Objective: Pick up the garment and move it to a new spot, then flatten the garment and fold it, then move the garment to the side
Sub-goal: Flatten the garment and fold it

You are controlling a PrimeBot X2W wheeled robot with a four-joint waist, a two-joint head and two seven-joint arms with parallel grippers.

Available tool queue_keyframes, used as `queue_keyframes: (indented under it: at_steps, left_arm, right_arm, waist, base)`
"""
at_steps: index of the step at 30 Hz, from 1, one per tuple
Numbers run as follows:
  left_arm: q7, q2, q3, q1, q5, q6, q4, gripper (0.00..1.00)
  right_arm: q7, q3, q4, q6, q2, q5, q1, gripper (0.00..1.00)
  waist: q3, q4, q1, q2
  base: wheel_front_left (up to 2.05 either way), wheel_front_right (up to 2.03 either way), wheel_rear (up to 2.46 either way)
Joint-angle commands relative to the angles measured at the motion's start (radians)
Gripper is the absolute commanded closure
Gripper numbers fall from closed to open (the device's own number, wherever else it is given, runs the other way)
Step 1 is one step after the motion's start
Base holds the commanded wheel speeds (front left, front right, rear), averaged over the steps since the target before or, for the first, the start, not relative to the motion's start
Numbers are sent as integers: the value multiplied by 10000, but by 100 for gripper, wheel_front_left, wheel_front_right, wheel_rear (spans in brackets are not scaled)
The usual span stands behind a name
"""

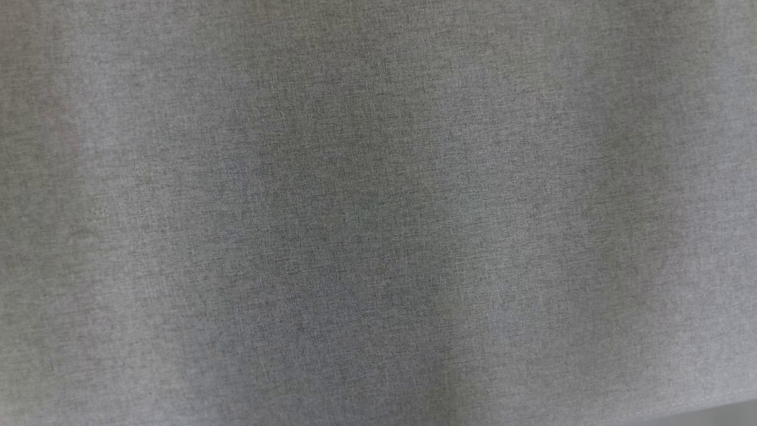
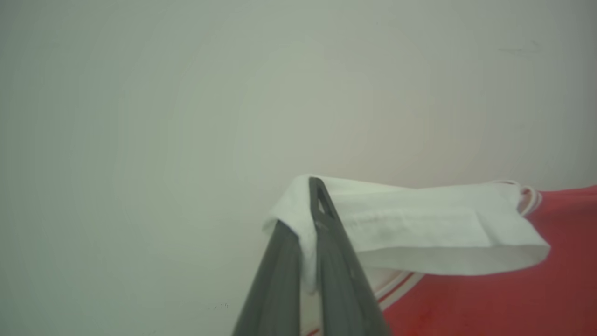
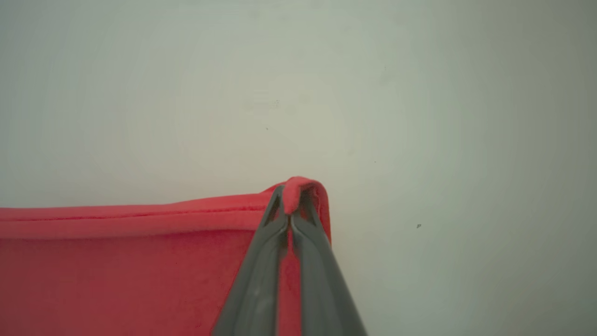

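Left tool [image 2: 303, 219]: closed. We see its two dark fingers [image 2: 340, 280] pinching a white fold of cloth, which drapes over one finger and leaves the other's tip bare.
Right tool [image 3: 291, 205]: closed. Its fingers meet on a red corner [image 3: 303, 186] of cloth, which bulges in a small loop above the tips.
Garment [image 2: 489, 298]: red with a white part, gripped by both tools. From the left tool it runs towards that view's right, and from the right tool towards that view's left. We cannot tell whether it hangs free or lies on something.
White part [image 2: 419, 224]: a broad flat band reaching from the left tool across the red cloth, its far end open like a sleeve.
Striped trim [image 2: 396, 284]: thin red and white lines just beside the left tool, under the white band.
Red edge [image 3: 140, 217]: a doubled hem running straight and taut from the right tool's tips.
Pale surface [image 3: 419, 116]: plain and off-white with a few dark specks, beyond the garment in both wrist views. We cannot tell if it is the table.
Grey woven cloth [image 1: 378, 213]: in the head view, a close, flat weave with soft darker bands.
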Motion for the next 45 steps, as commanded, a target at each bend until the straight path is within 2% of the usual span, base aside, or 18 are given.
queue_keyframes:
  at_steps: [1, 12, 18, 25, 34, 39, 40, 41, 45]
  left_arm:
    - [-65, 83, -22, -152, -109, 28, 55, 100]
    - [-410, 127, -437, -189, -515, 28, 297, 100]
    - [-789, 192, -646, 423, -957, 28, 186, 100]
    - [-1316, 548, -732, 2262, -1820, 27, -463, 100]
    - [-1685, 1264, -108, 6128, -2779, 118, -2365, 100]
    - [-1680, 1729, 899, 9270, -2632, 990, -4922, 100]
    - [-1680, 1729, 899, 9270, -2632, 990, -4922, 100]
    - [-1677, 1883, 1342, 10644, -2567, 1477, -6142, 100]
    - [-1677, 1941, 1961, 13519, -2497, 2363, -8481, 100]
  right_arm:
    - [-74, 44, 42, 3, -76, 62, -97, 100]
    - [-280, 599, 256, 3, -30, 325, -405, 100]
    - [-456, 1061, 14, 3, 19, 561, 150, 100]
    - [-796, 1814, -1021, 3, -2, 1303, 1831, 100]
    - [-1407, 2568, -2911, 3, -414, 2572, 5357, 100]
    - [-1738, 2860, -4125, 3, -794, 3093, 7622, 100]
    - [-1738, 2860, -4125, 3, -794, 3093, 7622, 100]
    - [-1855, 2927, -4630, 3, -953, 3242, 8572, 100]
    - [-2035, 2923, -5588, 3, -1350, 3456, 10500, 100]
  waist:
    - [9, 12, 0, -1]
    - [113, 148, 0, -1]
    - [-143, 214, 0, -1]
    - [-903, 248, 0, -1]
    - [-2133, 340, 0, -1]
    - [-2722, 363, 0, -1]
    - [-2722, 363, 0, -1]
    - [-2925, 407, 0, -1]
    - [-3310, 539, 0, -1]
  base:
    - [0, 0, 0]
    - [0, 0, 0]
    - [0, 0, 0]
    - [0, 0, 0]
    - [0, 0, 0]
    - [0, 0, 0]
    - [0, 0, 0]
    - [0, 0, 0]
    - [0, 0, 0]
